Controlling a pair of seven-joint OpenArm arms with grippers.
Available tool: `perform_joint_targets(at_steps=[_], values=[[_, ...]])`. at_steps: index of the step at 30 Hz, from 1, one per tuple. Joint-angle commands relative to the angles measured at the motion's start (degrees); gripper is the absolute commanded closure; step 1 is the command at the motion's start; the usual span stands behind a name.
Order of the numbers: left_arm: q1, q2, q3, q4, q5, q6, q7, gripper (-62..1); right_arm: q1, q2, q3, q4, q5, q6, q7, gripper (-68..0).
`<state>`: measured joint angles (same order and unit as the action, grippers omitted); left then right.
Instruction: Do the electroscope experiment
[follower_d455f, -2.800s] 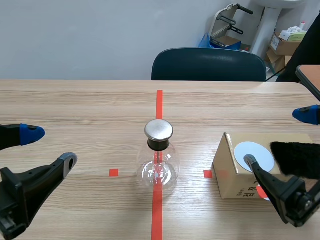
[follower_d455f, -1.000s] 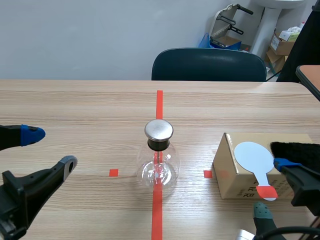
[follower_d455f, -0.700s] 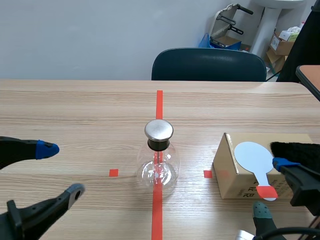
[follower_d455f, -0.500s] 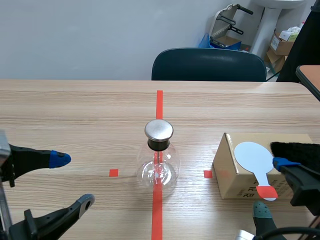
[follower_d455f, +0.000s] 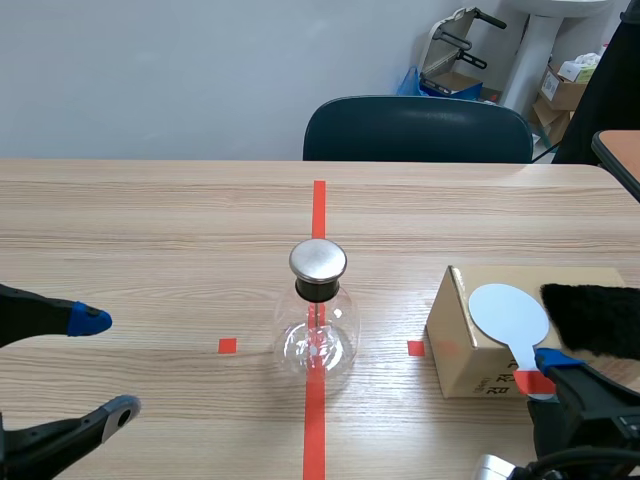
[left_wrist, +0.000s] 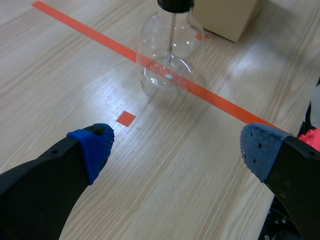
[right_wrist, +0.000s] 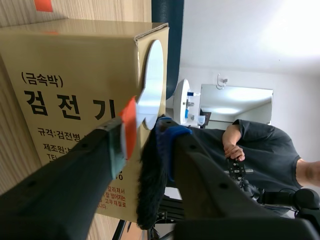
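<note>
Ahead of left jaws (parted): flask (left_wrist: 170, 60)

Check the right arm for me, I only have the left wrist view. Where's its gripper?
Observer: The right gripper is at the red handle of the white paddle, which lies on top of the cardboard box. I can't confirm a grip.
Operator: Anything else on that box?
Observer: A black fur cloth lies on top, beside the paddle.
Operator: My view cuts off the flask top. What's there?
Observer: A round metal cap sits on the black neck of the flask.
</note>
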<state>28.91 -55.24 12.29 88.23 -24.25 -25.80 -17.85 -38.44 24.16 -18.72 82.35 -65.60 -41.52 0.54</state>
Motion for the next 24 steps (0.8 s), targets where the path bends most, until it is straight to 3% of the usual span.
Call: perform_joint_targets(at_steps=[1,4,9,15,24], values=[[1.81,0.57,-0.13,1.33,-0.15,-0.55,-0.59,-54.3,0.52,0.44,0.44,1.22,-0.46,-3.34,-0.17,-7.9],[3.19,0.61,-0.11,1.33,0.02,-0.66,-0.79,-54.3,0.52,0.44,0.44,1.22,-0.46,-3.34,-0.17,-1.1],[3.48,0.61,-0.13,1.36,-0.68,-1.05,-1.42,-54.2,0.52,0.44,0.44,1.22,-0.63,-3.34,-0.17,-1.1],[3.45,0.59,-0.20,1.36,-5.57,-7.08,-2.32,-54.2,0.50,0.44,0.44,1.22,-0.63,-3.34,-0.22,-1.1],[3.45,0.61,-0.48,1.36,-6.43,-7.39,-7.82,-54.2,0.50,0.44,0.44,1.22,-0.63,-3.34,-0.22,-1.1]])
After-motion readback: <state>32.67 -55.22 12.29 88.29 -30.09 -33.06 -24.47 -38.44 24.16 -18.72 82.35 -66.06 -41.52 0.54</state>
